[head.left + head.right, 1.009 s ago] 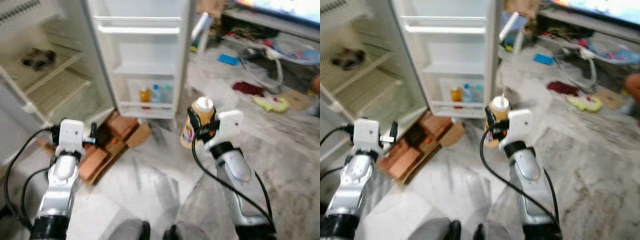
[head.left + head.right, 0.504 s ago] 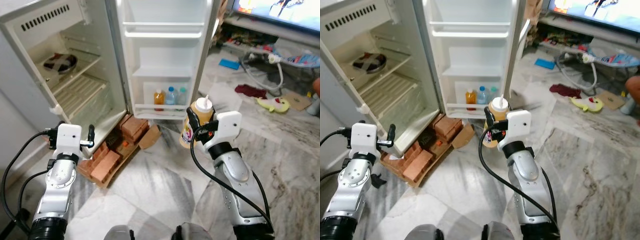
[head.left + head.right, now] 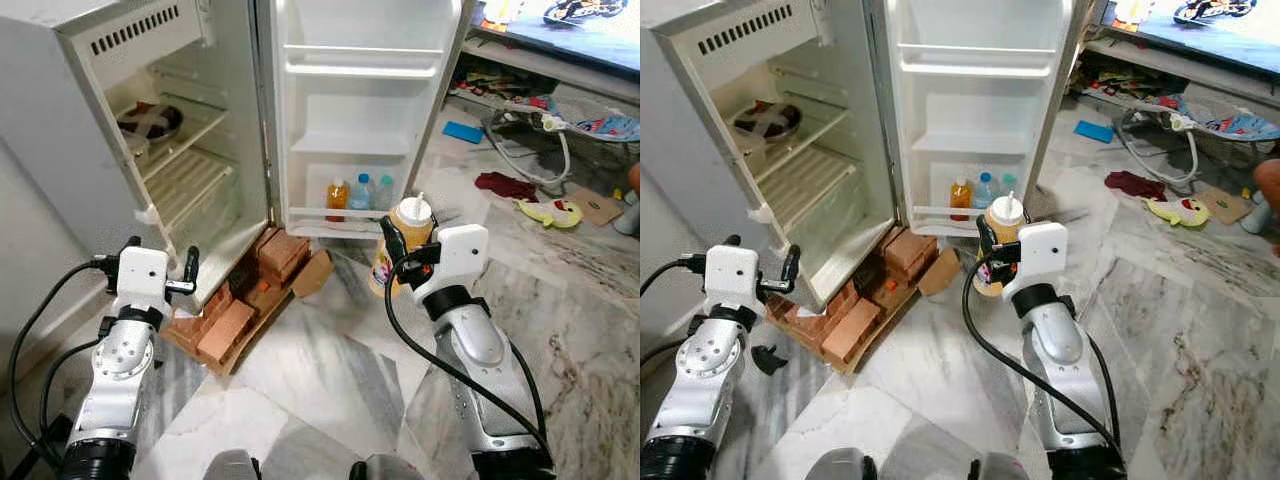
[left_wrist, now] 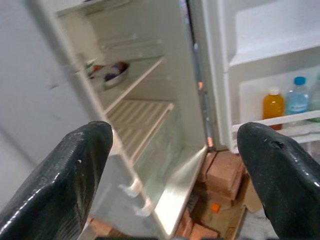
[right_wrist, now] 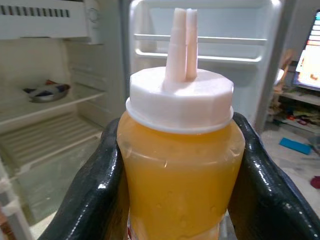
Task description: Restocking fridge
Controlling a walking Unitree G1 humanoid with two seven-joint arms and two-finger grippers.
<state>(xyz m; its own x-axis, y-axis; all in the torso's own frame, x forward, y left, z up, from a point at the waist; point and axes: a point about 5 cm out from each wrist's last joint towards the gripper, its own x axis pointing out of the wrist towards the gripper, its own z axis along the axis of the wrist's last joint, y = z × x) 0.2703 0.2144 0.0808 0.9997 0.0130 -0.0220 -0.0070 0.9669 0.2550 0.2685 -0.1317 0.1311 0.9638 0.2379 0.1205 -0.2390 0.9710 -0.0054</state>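
the view has swung to face the open white fridge (image 3: 200, 130) at 12 o'clock; the right claw (image 3: 405, 250) still grips the yellow squeeze bottle (image 3: 408, 235), the left claw (image 3: 150, 275) hangs open, so shelving looks near.

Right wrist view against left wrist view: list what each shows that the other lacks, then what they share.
Right wrist view alone: the right pincer shut on an upright squeeze bottle of orange-yellow sauce with a white cap and twin nozzles, plus a blue object on the floor.

Left wrist view alone: the left pincer open and holding nothing, an orange drink bottle and a blue-capped water bottle in the door rack, and bricks under the fridge.

Both: the open fridge, its wire shelves, and a bowl on the upper shelf.
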